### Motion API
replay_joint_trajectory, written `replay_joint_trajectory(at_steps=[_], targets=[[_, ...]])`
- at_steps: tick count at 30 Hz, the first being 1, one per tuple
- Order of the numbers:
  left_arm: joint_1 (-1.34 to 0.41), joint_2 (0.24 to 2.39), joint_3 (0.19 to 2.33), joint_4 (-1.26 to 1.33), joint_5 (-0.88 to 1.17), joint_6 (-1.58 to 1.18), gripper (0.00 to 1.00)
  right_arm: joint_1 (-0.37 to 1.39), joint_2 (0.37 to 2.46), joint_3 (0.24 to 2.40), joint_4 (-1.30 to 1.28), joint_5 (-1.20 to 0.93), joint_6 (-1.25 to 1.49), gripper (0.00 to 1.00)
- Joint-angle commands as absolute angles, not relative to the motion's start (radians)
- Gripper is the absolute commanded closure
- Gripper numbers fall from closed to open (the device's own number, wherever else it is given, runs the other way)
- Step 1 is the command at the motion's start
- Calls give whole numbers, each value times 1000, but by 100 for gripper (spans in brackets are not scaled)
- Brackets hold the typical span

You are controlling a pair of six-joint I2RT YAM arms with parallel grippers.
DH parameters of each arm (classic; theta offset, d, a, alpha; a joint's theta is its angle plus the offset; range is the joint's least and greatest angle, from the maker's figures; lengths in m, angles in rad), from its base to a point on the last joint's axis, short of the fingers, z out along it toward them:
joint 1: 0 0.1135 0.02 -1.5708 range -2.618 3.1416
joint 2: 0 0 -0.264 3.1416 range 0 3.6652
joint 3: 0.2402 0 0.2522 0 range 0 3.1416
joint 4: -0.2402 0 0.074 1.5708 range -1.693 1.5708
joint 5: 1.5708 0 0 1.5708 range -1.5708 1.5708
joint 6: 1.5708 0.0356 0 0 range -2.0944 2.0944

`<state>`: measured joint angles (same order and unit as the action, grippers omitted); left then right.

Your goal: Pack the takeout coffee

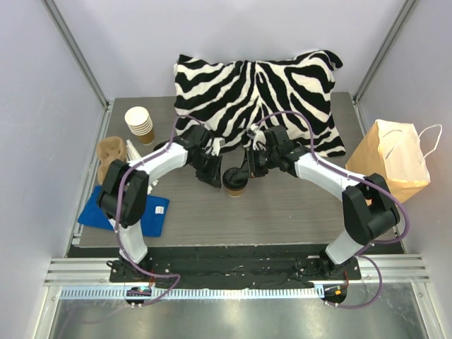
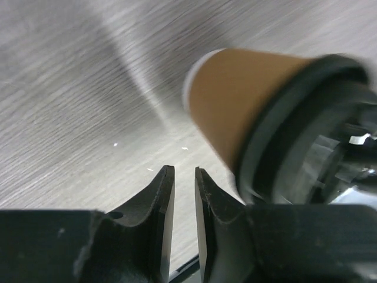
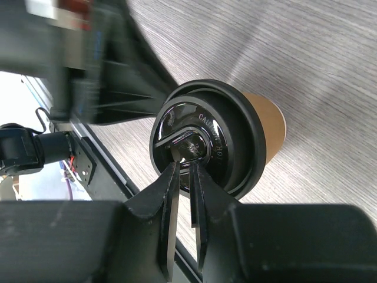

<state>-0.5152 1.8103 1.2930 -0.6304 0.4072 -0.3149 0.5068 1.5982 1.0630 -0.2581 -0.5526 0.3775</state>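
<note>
A zebra-print pillow [image 1: 258, 95] backs the grey table [image 1: 282, 212], where the takeout coffee [image 1: 234, 181] stands mid-table between both arms. Right gripper [image 3: 184, 177] nearly pressed together over its black lid [image 3: 203, 138]; left gripper [image 2: 184, 177] narrowly parted, pinching nothing.

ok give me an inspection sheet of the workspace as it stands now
surface: grey wood-grain table, bare in front of the arms
job's things: takeout coffee at table centre, black lid on the brown cup; paper bag at the right edge
clutter: zebra pillow at the back; stack of paper cups, brown cup carrier and blue cloth on the left
end effectors: left end effector nearly closed beside the cup, holding nothing; right end effector nearly closed at the lid's top, grip unclear
cables: purple cables loop along both arms
surroundings: pale enclosure walls on three sides
</note>
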Motion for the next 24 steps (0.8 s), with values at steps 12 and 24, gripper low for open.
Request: replay_joint_trajectory(at_steps=[12,24], targets=[[-480,1631,1381,-624,414,-334,75,509,1611,1068,-287,-519,322,78],[-538,1747,1276,-571,402,-338,75,509,1617,1058,-288,-517,319,79]])
